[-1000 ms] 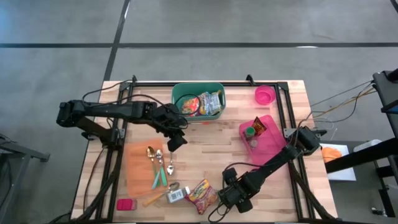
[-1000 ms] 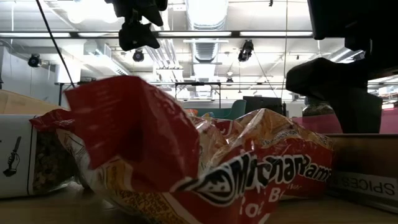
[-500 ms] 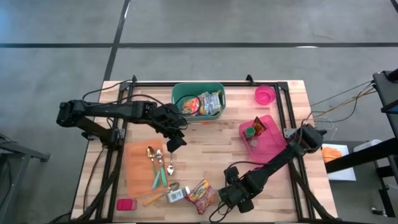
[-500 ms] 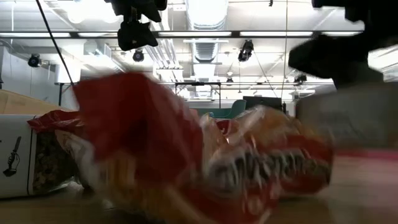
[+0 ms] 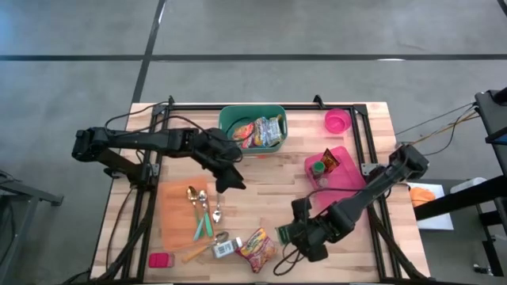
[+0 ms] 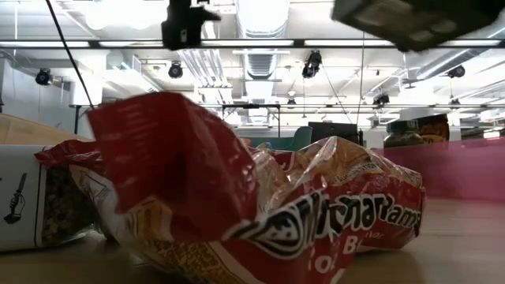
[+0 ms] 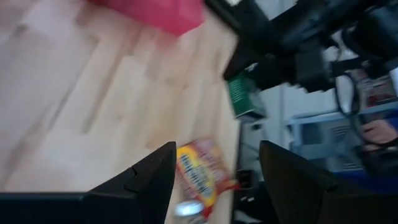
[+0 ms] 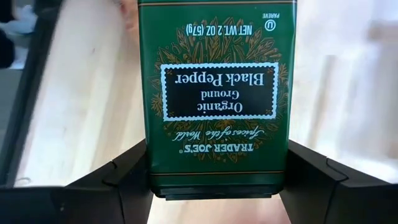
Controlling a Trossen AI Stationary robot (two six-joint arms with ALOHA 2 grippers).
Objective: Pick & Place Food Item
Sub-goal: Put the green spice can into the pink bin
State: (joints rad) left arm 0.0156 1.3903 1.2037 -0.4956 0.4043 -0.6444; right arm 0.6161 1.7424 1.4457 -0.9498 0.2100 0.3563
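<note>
Green pepper tin (image 8: 217, 93), gold-patterned | label: "Organic Ground Black Pepper", "TRADER JOE'S", "NET WT. 2 OZ (57g)" | clamped between right gripper (image 8: 217, 180) jaws, off the table | left gripper (image 7: 214, 177) jaws apart, empty

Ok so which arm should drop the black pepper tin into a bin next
Right. The right gripper already holds the black pepper tin between its fingers, lifted off the table. The left gripper hangs open and empty near the green bin.

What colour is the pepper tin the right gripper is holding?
Dark green with gold leaf patterning and a black label; the pepper tin shows best in the right wrist view.
</note>
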